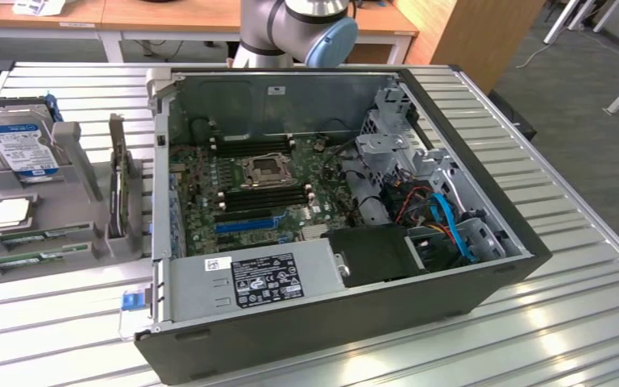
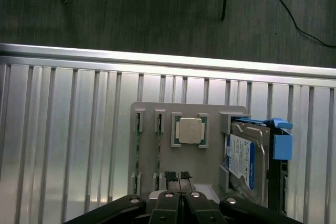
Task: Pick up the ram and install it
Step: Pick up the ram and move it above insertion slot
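Above the bench (image 2: 63,145), gripper (image 2: 177,176) clenched, empty, hovering over grey holder (image 2: 189,158). Ram (image 2: 159,123) stands on edge in a slot beside the CPU (image 2: 189,130), untouched. A good pick, I'd judge, would need: jaws square across the stick, centred mid-length, straight descent, no chip contact.

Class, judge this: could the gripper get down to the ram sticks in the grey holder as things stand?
Probably yes: the gripper hangs above the holder, and the ram sticks stand uncovered in their slots. Its fingers are shut, so it would have to open first.
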`<control>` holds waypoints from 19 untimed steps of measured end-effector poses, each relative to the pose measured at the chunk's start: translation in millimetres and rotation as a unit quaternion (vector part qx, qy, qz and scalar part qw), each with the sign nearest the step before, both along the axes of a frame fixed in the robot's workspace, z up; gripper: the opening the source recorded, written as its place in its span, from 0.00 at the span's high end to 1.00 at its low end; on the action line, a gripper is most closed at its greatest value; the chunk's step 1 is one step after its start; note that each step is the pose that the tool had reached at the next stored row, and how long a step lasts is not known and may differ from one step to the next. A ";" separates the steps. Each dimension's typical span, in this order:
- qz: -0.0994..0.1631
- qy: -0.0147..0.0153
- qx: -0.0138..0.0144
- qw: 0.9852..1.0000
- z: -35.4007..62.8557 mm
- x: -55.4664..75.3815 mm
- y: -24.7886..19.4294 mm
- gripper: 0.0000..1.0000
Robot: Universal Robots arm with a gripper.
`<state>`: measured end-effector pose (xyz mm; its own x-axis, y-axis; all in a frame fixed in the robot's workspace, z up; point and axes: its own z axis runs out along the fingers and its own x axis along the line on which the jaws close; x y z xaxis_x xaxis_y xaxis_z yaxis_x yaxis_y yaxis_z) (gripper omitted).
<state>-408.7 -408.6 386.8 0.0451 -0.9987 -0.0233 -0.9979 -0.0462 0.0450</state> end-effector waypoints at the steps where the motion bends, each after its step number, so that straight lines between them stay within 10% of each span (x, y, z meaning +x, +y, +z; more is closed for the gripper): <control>1: 0.000 0.000 0.000 1.000 0.0 0.6 -0.3 0.90; 19: 0.003 0.000 0.000 1.000 0.0 10.7 -7.4 0.90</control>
<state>-398.0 -415.9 386.8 0.0506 -0.9984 -0.0232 -0.9976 -0.0516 0.0451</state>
